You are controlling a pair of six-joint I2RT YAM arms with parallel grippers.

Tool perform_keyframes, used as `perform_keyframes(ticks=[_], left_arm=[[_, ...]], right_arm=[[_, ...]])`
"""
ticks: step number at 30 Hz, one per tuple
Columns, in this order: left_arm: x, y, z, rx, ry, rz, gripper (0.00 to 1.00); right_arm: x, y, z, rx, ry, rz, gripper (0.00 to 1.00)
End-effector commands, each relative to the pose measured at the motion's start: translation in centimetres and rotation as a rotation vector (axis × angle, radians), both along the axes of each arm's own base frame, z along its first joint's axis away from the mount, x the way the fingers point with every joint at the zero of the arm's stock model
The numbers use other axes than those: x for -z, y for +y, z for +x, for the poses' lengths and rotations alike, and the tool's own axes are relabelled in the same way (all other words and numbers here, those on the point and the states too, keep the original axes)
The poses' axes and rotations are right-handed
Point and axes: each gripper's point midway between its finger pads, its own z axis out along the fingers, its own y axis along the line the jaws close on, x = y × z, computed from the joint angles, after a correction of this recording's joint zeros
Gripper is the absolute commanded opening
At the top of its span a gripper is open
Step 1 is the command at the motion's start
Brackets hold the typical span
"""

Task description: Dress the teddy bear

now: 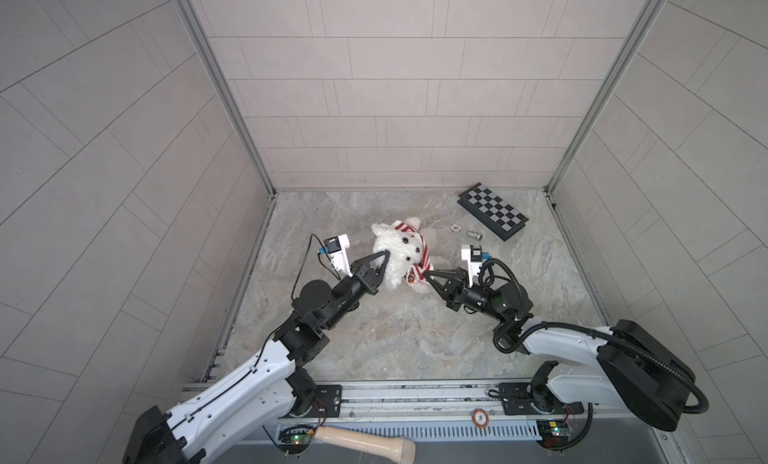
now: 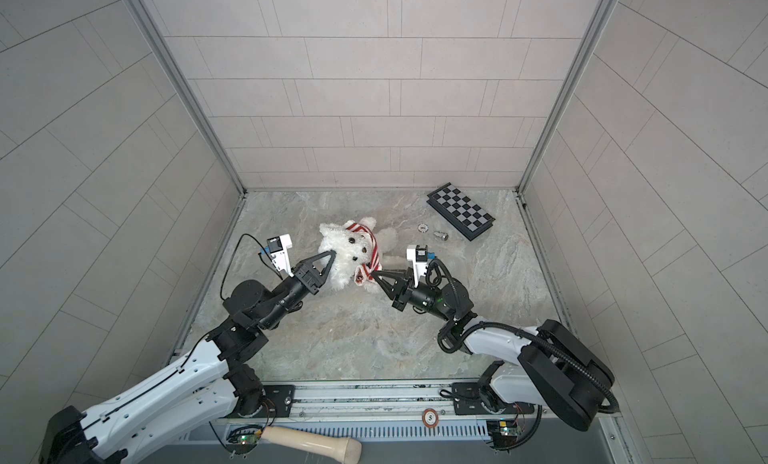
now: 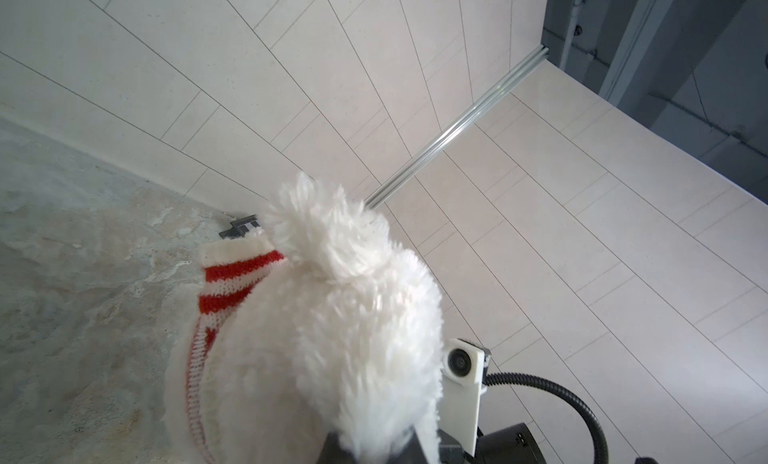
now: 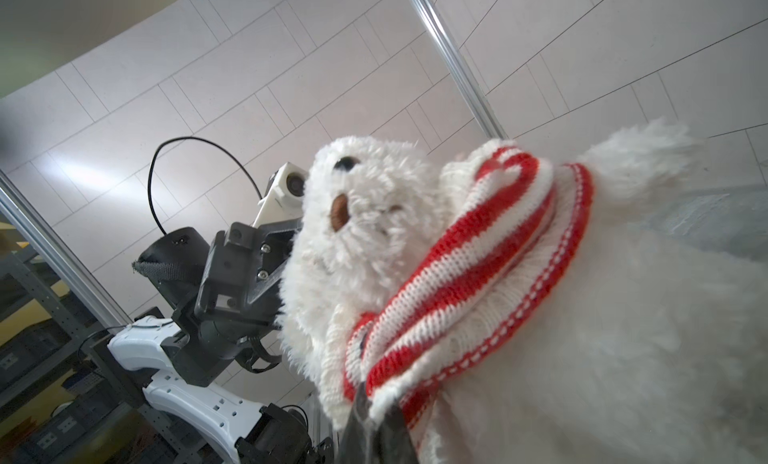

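Right fingers (image 4: 376,428) closest to the lens, clenched on the white hem of the striped knit garment (image 4: 478,274); left fingers (image 1: 385,258) opposite, clenched too, sunk in fur at the side of the teddy bear (image 1: 401,249); bear between both sets of fingers, on or just over the marbled worktop (image 1: 374,329), cannot tell which; garment bunched round its neck; chessboard (image 1: 492,210) well beyond the right fingers, apart.

Fluffy white teddy bear (image 1: 397,252) mid-scene w/ red-white knit (image 1: 424,260) bunched round neck
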Motion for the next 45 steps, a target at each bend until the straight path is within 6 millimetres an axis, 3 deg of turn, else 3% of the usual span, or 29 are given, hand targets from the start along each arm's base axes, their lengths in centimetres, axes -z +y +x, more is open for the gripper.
perform_keyframes(ticks=[1, 3, 8, 15, 23, 26, 32, 42, 45], left_arm=[[-2.3, 1.7, 0.7, -0.082, -0.046, -0.15, 0.0], [-2.7, 1.7, 0.8, -0.078, -0.054, -0.19, 0.0], [-3.6, 1.8, 0.5, -0.054, -0.074, -0.281, 0.0], [-3.7, 1.8, 0.0, -0.015, -0.071, -0.355, 0.0], [-2.3, 1.8, 0.0, -0.018, -0.021, -0.225, 0.0], [-2.4, 2.9, -0.1, -0.023, -0.025, -0.248, 0.0], [-1.8, 2.9, -0.9, 0.021, -0.022, -0.287, 0.0], [-1.6, 3.1, -1.8, 0.046, -0.02, -0.367, 0.0], [-1.5, 2.9, -1.8, 0.056, -0.016, -0.371, 0.0]], right_arm=[[1.3, 1.5, -1.3, -0.008, -0.016, -0.131, 0.0], [4.1, 1.5, -1.1, 0.05, 0.028, -0.266, 0.0], [8.6, -0.4, -0.1, 0.169, 0.114, -0.41, 0.0], [12.4, -2.5, 1.0, 0.291, 0.182, -0.465, 0.0], [13.0, -5.1, 1.1, 0.403, 0.193, -0.494, 0.0], [14.1, -7.0, 1.5, 0.482, 0.226, -0.544, 0.0], [16.1, -8.1, 2.0, 0.503, 0.296, -0.581, 0.0], [17.6, -5.6, 2.2, 0.374, 0.247, -0.692, 0.0], [16.6, -4.6, 1.8, 0.316, 0.197, -0.669, 0.01]])
